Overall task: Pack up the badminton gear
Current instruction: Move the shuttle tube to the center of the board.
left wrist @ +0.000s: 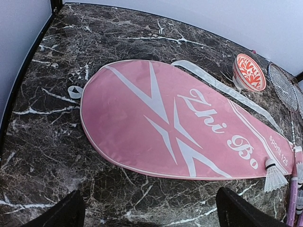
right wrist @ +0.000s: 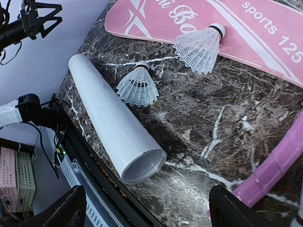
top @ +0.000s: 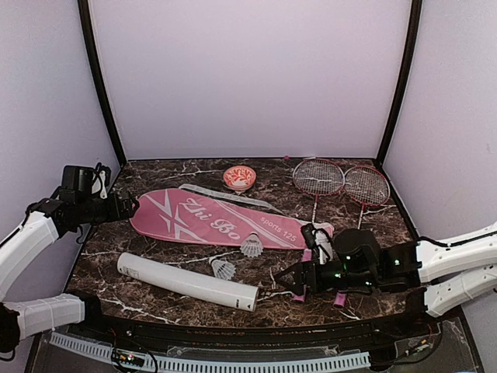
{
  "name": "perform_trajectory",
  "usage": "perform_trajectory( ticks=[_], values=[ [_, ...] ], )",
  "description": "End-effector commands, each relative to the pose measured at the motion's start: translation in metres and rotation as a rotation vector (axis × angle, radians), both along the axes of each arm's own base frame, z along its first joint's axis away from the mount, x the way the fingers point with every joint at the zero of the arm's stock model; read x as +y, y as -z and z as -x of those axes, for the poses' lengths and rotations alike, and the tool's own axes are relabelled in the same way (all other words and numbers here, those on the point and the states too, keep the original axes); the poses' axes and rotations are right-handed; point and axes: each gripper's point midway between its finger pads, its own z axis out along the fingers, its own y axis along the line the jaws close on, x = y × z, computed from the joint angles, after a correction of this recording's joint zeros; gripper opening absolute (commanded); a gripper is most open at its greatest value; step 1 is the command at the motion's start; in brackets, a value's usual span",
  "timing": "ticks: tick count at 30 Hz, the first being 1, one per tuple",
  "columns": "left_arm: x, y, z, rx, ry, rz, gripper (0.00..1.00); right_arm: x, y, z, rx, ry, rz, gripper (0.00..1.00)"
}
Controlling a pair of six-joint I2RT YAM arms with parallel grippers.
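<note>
Right wrist: my right gripper (right wrist: pixel 147 201) gapes empty by the tube (right wrist: pixel 104 113) at the front edge; left gripper (left wrist: pixel 150 208) released too.

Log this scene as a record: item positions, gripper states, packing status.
pink cover: flat, mid-table
white tube: on its side at the front, open end toward the right arm
first shuttlecock: on the cover's near edge
second shuttlecock: on the table beside the tube
left racket, right racket: far right, handles toward the right arm
bowl: behind the cover
left gripper: open, empty, by the cover's wide end
right gripper: open, empty, by the racket handles
packed: none of the above
</note>
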Motion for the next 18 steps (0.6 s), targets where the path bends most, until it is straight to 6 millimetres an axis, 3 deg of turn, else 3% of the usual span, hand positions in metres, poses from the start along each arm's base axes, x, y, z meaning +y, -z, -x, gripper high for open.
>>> perform_trajectory(
  ticks=[1, 8, 18],
  values=[
    [-0.001, -0.001, 0.003, -0.001, 0.003, 0.012, 0.99, 0.031, -0.014, 0.004, 0.069, 0.1, -0.194, 0.9],
    [-0.008, 0.025, 0.016, 0.08, -0.032, 0.122, 0.99, 0.069, 0.017, 0.029, 0.18, 0.067, -0.209, 0.82],
    [-0.013, 0.006, 0.013, -0.029, 0.025, 0.108, 0.99, 0.107, 0.024, 0.038, 0.181, -0.024, -0.225, 0.79]
  ],
)
